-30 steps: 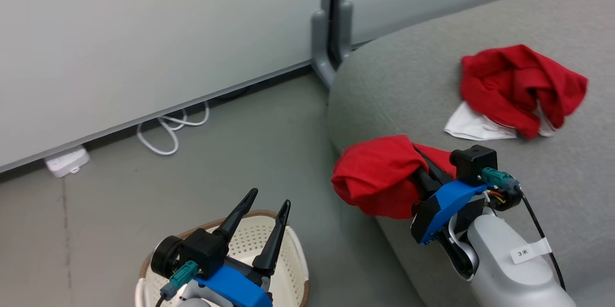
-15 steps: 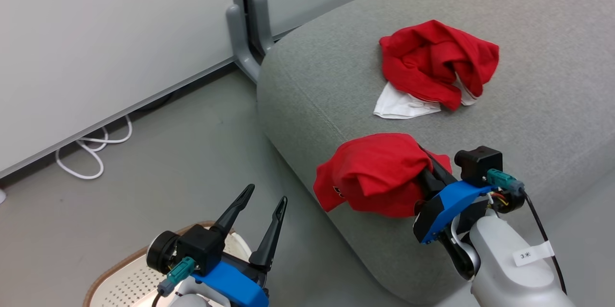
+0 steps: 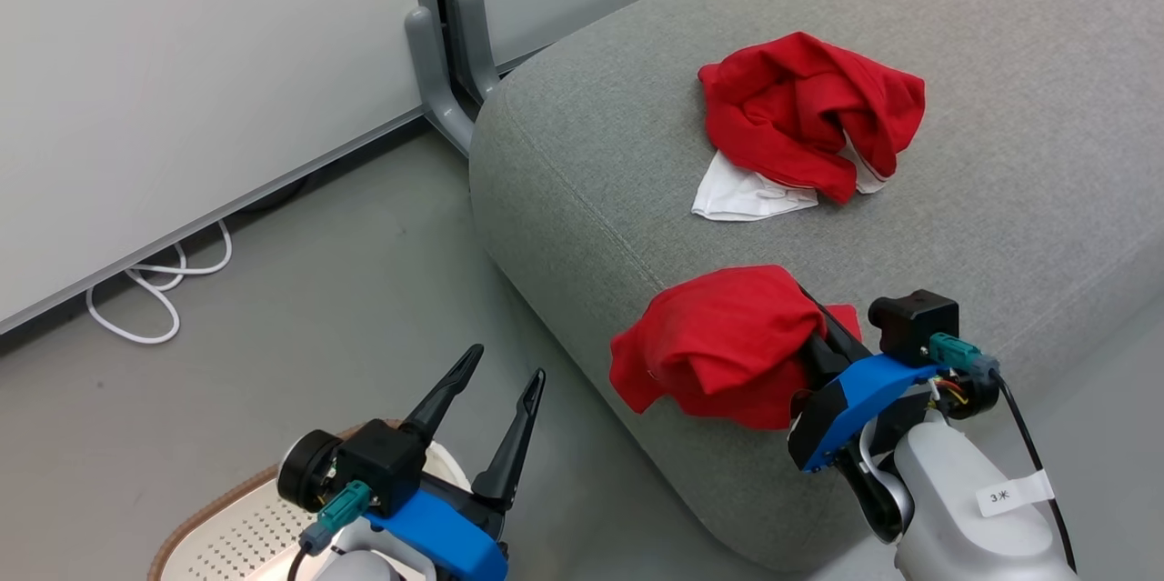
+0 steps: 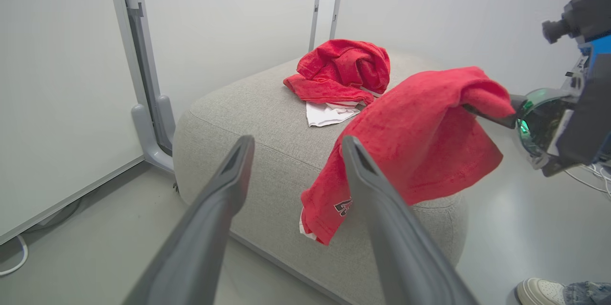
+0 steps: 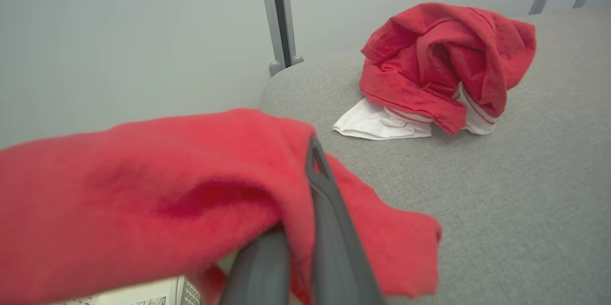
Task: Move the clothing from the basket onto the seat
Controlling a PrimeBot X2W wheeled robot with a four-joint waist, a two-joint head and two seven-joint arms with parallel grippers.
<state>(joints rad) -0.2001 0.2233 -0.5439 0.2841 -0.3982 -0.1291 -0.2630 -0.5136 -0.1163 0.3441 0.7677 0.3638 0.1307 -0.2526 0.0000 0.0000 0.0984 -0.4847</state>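
My right gripper is shut on a red garment, which drapes over its fingers and hangs above the front edge of the grey seat. In the left wrist view the held garment dangles in front of the seat. A second piece of clothing, red with white parts, lies crumpled further back on the seat. My left gripper stands open and holds nothing above the basket, whose brown rim and perforated floor show at the lower left.
Pale wall panels with a grey post foot stand behind the seat. A white cable loops on the grey floor by the wall. A person's shoe is on the floor past the seat's right side.
The head camera has turned, bringing the seat towards the picture's middle. My right gripper has moved the red garment only a little, still over the seat's front edge. The left gripper stays open.
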